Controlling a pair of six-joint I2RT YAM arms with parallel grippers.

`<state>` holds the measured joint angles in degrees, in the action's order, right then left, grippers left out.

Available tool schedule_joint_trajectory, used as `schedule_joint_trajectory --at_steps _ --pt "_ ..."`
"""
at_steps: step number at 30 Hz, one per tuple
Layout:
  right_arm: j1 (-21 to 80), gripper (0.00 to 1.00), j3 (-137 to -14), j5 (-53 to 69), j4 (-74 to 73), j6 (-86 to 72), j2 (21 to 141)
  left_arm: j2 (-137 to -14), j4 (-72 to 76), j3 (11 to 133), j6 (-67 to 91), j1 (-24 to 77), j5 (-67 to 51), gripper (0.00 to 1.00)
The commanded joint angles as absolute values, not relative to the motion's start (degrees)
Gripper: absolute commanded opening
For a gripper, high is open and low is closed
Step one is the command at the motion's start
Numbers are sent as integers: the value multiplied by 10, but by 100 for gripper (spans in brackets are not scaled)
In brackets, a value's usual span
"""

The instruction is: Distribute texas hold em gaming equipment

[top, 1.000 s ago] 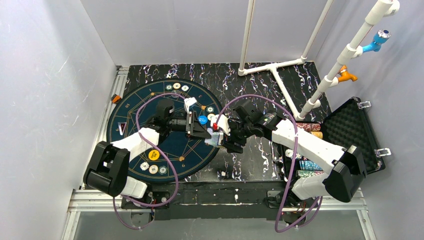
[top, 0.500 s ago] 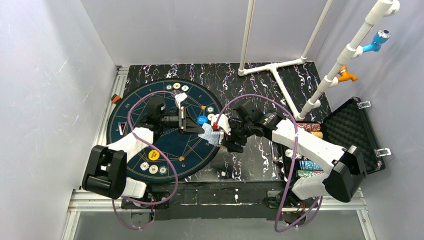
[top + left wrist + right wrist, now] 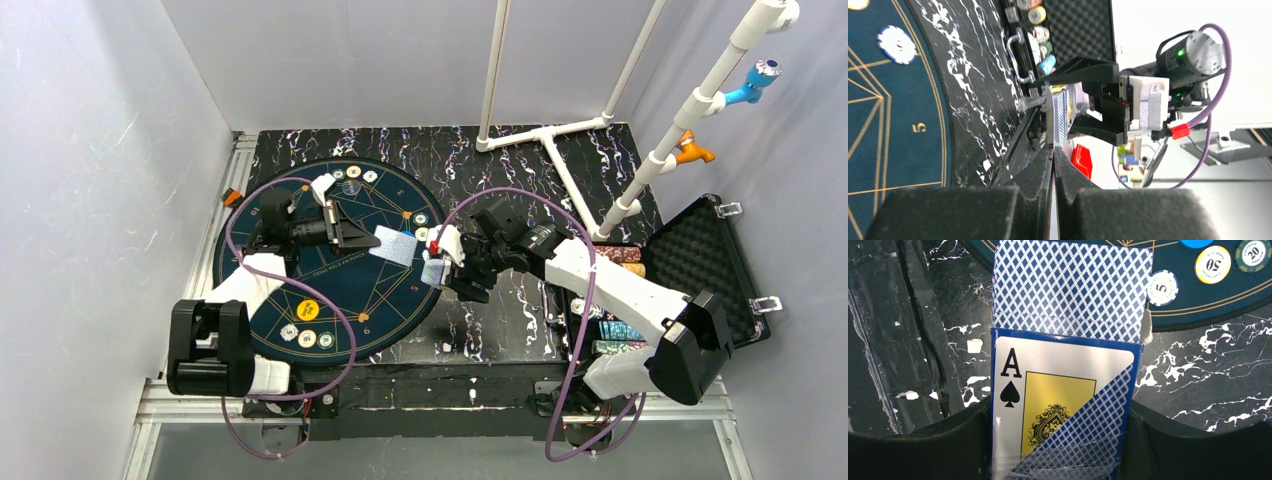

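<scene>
My left gripper (image 3: 366,238) is shut on one playing card (image 3: 392,246) with a pale-blue patterned back and holds it over the round dark-blue mat (image 3: 300,270). In the left wrist view the gripper (image 3: 1054,150) pinches that card (image 3: 1060,115) edge-on. My right gripper (image 3: 438,264) is shut on a card box (image 3: 432,272) at the mat's right edge. In the right wrist view the gripper (image 3: 1063,415) grips the box (image 3: 1048,390), which bears an ace of spades, with its open lid flap sticking up from its top. Poker chips (image 3: 352,175) lie on the mat.
More chips (image 3: 307,337) and a yellow disc (image 3: 308,310) lie at the mat's near edge. Chips marked 5 (image 3: 1163,287), 50 (image 3: 1213,264) and 20 (image 3: 1253,255) lie past the box. An open black case (image 3: 705,265) with chips (image 3: 620,258) stands right. White pipes (image 3: 560,165) cross the back.
My left gripper has drawn back to the left from the card box with one card pinched in it, now out over the mat. The right gripper has barely moved.
</scene>
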<state>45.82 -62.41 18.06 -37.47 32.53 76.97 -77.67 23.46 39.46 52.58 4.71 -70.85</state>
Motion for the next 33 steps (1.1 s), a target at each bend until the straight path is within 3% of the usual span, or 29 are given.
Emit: schedule_joint_trajectory --at_steps 1,6,9,10,16,33 --pt "448 1 -624 190 -345 315 757 -772 232 419 519 -9 -747 0" --pt "436 1 -625 197 -342 311 761 -807 191 443 458 -66 -736 0" --pt "424 1 -630 204 -341 310 764 -828 -74 498 258 -65 -631 0" --pt "420 1 -631 207 -341 310 765 -834 -102 502 226 -59 -603 0" --pt "409 1 -630 213 -340 311 767 -883 -110 492 199 -56 -494 0" --pt "401 1 -611 219 -321 306 765 -985 -19 494 253 70 -417 0"
